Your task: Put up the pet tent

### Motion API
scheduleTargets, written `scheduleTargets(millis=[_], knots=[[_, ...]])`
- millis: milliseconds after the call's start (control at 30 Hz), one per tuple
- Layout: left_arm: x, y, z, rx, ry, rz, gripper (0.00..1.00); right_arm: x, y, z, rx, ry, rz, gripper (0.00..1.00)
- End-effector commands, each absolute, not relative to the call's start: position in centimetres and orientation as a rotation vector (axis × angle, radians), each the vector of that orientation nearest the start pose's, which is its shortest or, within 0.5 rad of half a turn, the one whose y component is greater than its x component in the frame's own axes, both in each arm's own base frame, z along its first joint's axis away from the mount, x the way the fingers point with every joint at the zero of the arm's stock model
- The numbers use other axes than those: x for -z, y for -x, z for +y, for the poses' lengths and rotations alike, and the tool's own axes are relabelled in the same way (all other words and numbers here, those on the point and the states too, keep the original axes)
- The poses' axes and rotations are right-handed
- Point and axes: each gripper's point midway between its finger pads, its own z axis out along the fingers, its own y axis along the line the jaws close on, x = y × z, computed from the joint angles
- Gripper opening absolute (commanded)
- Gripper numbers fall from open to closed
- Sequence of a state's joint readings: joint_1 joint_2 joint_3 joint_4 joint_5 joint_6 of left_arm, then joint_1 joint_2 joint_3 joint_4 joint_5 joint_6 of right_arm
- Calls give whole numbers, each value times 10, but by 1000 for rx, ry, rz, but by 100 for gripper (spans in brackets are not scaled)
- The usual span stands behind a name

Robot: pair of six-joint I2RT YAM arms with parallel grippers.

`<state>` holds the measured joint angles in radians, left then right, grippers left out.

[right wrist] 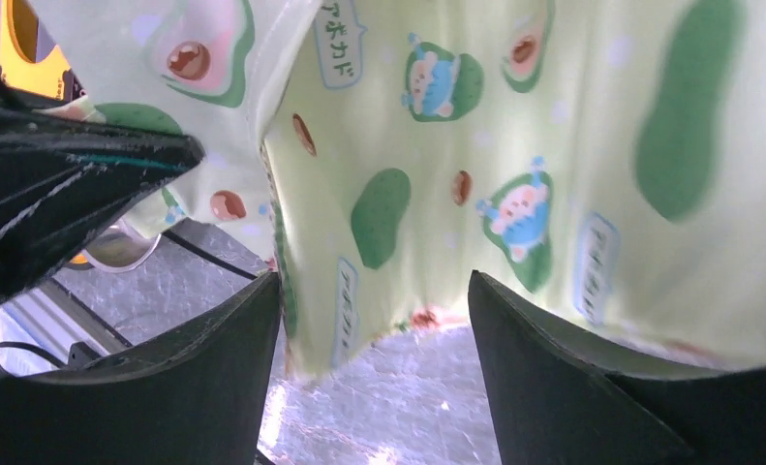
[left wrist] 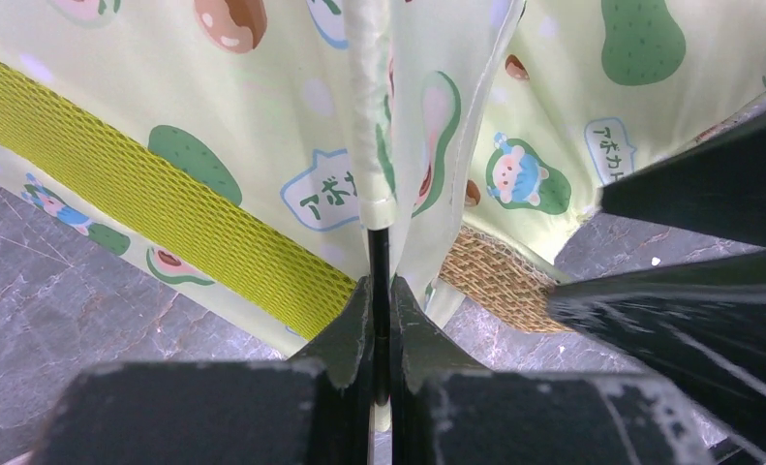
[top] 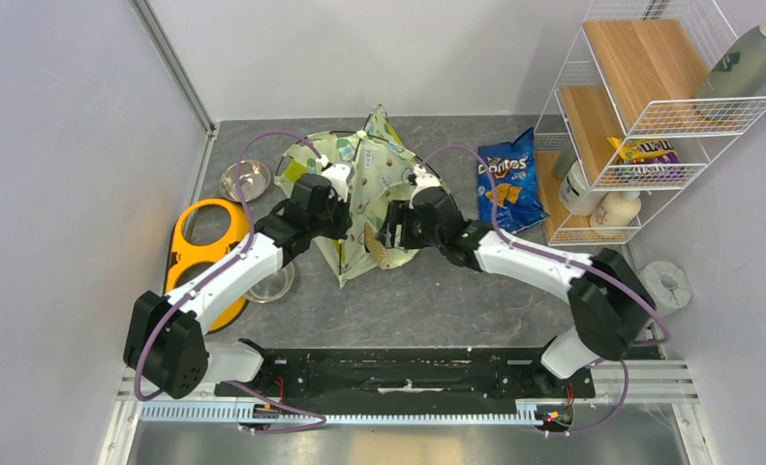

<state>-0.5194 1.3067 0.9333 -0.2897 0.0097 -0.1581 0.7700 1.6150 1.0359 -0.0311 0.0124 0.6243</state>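
Tent (top: 371, 179) sits mid-table, a bit toward 12 o'clock from the arm bases. It's half-raised: peak up, skirt crumpled, not a dome yet. Left gripper (left wrist: 380, 308) is on its 9 o'clock side, clamped right down on a thin black pole (left wrist: 379, 254) just where it exits the cream fabric sleeve (left wrist: 371, 116). It's on bare pole only, no cloth in the pinch as far as I can see. Right gripper (right wrist: 374, 334) is on the 3 o'clock side, spread wide, holding nothing. The printed tent wall hangs right in front of the gap; can't tell if it touches a finger. Risks, my read:
1. Pole is thin and springy and the contact patch is tiny, so side load while flexing could let it twist or pop out, and the tent drops flat.
2. Sleeve could ride up the pole if left pulls without right bracing the fabric.
3. The grippers are near each other (right's fingers show at 3 o'clock in the left wrist view), so a converging move risks a knock.
4. Right closing from here likely grabs loose cloth, not a pole.
5. A swung skirt could sweep the steel bowl (top: 246, 179) at the tent's 9 o'clock or the chip bag (top: 507, 179) at 3 o'clock.
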Motion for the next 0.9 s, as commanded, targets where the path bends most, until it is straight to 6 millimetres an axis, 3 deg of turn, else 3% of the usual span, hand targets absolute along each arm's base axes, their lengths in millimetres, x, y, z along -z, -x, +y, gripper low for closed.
scheduleTargets(millis=[0,233,367,433,500,600,767,867], knots=[[-138,-306,-189,367,-472,2262,2,-137,-307,292,-622,72,2227,78],[-138,-306,-190,371,-478,2260,2,-133,-313,227,-327,-177,2189,80],[-138,-305,-190,371,-481,2261,2,-118,-330,226,-260,-99,2232,79],[-138,-305,-190,373,-480,2261,2,-117,-343,235,-277,-47,2220,69],[-138,-304,-191,380,-479,2262,2,-117,-354,247,-321,-10,2192,49],[-140,-303,-194,403,-482,2265,2,-116,-369,259,-325,20,2185,1],[-143,-301,-198,429,-507,2270,2,-123,-392,280,-362,55,2109,0],[-143,-300,-202,452,-529,2271,2,-124,-410,280,-328,2,2055,0]])
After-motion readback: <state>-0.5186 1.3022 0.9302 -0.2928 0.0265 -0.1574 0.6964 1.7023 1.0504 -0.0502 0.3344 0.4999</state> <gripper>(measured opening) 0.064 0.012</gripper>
